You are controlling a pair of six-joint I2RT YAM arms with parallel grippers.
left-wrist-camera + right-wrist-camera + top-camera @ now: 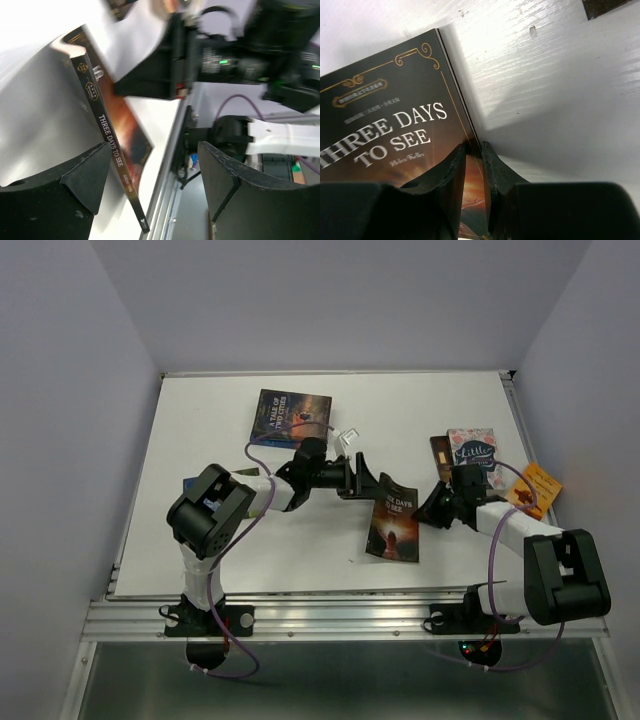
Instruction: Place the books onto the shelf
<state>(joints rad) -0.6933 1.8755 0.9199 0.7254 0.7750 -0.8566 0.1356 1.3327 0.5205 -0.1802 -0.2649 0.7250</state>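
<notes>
Right gripper point(473, 150): clenched on the edge of the Three Days to See paperback point(395, 125), which sat tilted at the table's front centre.
Left gripper point(152, 155): jaws spread wide, released, with that book's spine between them.
Behind left arm: dark blue A Tale of Two Cities point(290, 418), flat.
Behind right arm: pink floral book point(471, 450), brown book point(439, 453), orange book point(536, 487).
Surface: white tabletop point(200, 430), metal rail point(330, 618) in front.
Room: pale lilac walls point(60, 390).

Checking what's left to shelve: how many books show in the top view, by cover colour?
Dark blue glossy paperback: 1
Dark brown paperbacks: 2
Pink floral paperback: 1
Orange paperback: 1
Blue-edged book mostly hidden under left arm: 1
Total: 6
</notes>
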